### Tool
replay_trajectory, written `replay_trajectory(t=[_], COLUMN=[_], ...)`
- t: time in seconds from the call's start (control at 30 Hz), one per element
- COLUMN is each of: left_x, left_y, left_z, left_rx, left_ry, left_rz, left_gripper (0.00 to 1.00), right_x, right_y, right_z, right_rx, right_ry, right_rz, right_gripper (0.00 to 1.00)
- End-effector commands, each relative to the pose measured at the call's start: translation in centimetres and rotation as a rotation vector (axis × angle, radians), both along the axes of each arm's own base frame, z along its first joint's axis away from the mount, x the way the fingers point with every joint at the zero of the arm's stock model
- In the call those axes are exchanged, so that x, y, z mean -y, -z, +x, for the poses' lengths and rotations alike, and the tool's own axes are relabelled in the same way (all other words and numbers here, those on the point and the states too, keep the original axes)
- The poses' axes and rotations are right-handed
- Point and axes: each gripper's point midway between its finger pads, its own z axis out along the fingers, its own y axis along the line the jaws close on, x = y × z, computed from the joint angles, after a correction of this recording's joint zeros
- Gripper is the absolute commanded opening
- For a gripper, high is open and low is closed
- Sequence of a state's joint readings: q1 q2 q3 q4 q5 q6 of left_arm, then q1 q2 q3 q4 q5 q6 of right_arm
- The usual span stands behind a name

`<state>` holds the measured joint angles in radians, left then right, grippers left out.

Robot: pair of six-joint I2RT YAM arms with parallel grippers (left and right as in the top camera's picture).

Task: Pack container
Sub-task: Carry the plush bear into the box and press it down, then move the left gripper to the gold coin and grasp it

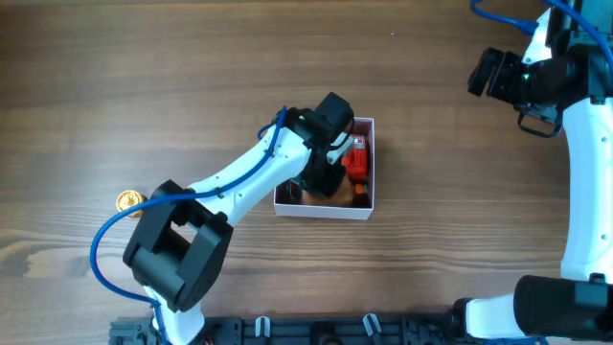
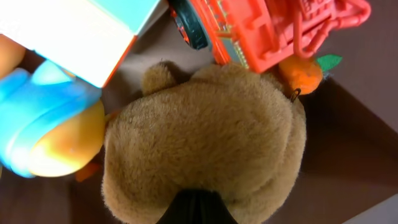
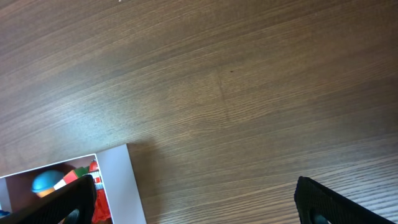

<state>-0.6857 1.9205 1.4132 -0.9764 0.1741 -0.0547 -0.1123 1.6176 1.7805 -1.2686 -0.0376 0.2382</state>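
The container, a square shallow white box with a dusty pink floor, sits at the table's middle. It holds a brown plush bear, a red toy truck, a blue and yellow toy and a white and teal block. My left gripper reaches down into the container, its dark fingertips together and pressed into the bear's fur. My right gripper is open and empty above bare table at the far right. The container's corner shows in the right wrist view.
A small gold object lies on the wood table at the left, beside the left arm's base. A small orange piece with a green leaf lies between the bear and the truck.
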Motion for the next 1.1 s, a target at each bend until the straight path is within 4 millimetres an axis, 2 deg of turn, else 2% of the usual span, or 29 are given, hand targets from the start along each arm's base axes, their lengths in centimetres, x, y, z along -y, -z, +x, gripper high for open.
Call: replay_trajectory(t=[0.0,0.13,0.2,0.23,0.27,0.3,0.33,0.4,0.47,0.5,0.53,0.6,0.63,0.7,0.73,0.77,0.8,0.9,0.93,1.03,1.07], left_x=[-0.8,-1.3,-1.9,-2.4,-3.2,-4.1,-4.8,-7.8,-12.2,-14.8,-19.1,-24.0,-26.0,-31.6,-33.7,-34.7,-35.3,-36.9,-37.7,-37.9,-37.9], left_y=[0.8,-4.1,-6.9,-8.0,-9.5,-11.0,-11.8,-14.1,-15.9,-16.7,-18.0,-19.1,-19.3,-18.6,-17.5,-16.6,-15.9,-11.7,-8.9,-6.0,-4.4], left_z=[-0.8,1.2,2.3,2.7,3.2,3.5,3.6,3.7,3.8,3.9,3.9,3.4,3.1,2.0,1.4,1.0,0.8,-0.3,-0.8,-1.0,-1.0], left_rx=[-0.040,0.102,0.202,0.246,0.301,0.345,0.359,0.378,0.384,0.397,0.414,0.421,0.419,0.391,0.364,0.341,0.321,0.214,0.182,0.162,0.162], left_ry=[0.004,0.011,-0.008,-0.018,-0.035,-0.059,-0.077,-0.185,-0.367,-0.484,-0.684,-0.892,-0.969,-1.163,-1.255,-1.310,-1.357,-1.466,-1.500,-1.509,-1.508], left_rz=[0.047,0.033,0.028,0.028,0.034,0.035,0.029,0.018,0.031,0.047,0.053,0.059,0.070,0.115,0.133,0.128,0.118,0.067,0.076,0.084,0.085], left_gripper=[0.07,0.15,0.34,0.37,0.53,0.94,1.00,1.00,1.00,1.00,1.00,1.00,1.00,1.00,1.00,1.00,1.00,1.00,1.00,1.00,1.00], right_x=[-0.2,-0.2,-0.2,-0.2,-0.2,-0.2,-0.2,-0.2,-0.2,-0.2,-0.2,-0.2,-0.2,-0.2,-0.2,-0.2,-0.2,-0.2,-0.2,-0.2,-0.2], right_y=[0.8,0.8,0.8,0.8,0.8,0.8,0.8,0.8,0.8,0.8,0.8,0.8,0.8,0.8,0.8,0.8,0.8,0.8,0.8,0.8,0.8], right_z=[0.1,0.1,0.0,0.0,0.0,0.0,0.0,0.0,0.0,0.0,0.0,0.0,0.0,0.0,0.0,0.0,0.0,0.0,0.0,0.1,0.1], right_rx=[-0.021,-0.023,-0.025,-0.025,-0.024,-0.024,-0.024,-0.024,-0.023,-0.024,-0.024,-0.024,-0.023,-0.024,-0.024,-0.024,-0.024,-0.023,-0.024,-0.022,-0.023], right_ry=[-0.012,-0.012,-0.012,-0.012,-0.012,-0.012,-0.012,-0.012,-0.012,-0.012,-0.012,-0.012,-0.012,-0.012,-0.012,-0.012,-0.012,-0.012,-0.011,-0.012,-0.012], right_rz=[0.008,0.007,0.008,0.008,0.008,0.008,0.008,0.008,0.007,0.008,0.008,0.007,0.008,0.008,0.008,0.008,0.008,0.008,0.008,0.008,0.008], right_gripper=[1.00,1.00,1.00,1.00,1.00,1.00,1.00,1.00,1.00,1.00,1.00,1.00,1.00,1.00,1.00,1.00,1.00,1.00,1.00,1.00,1.00])
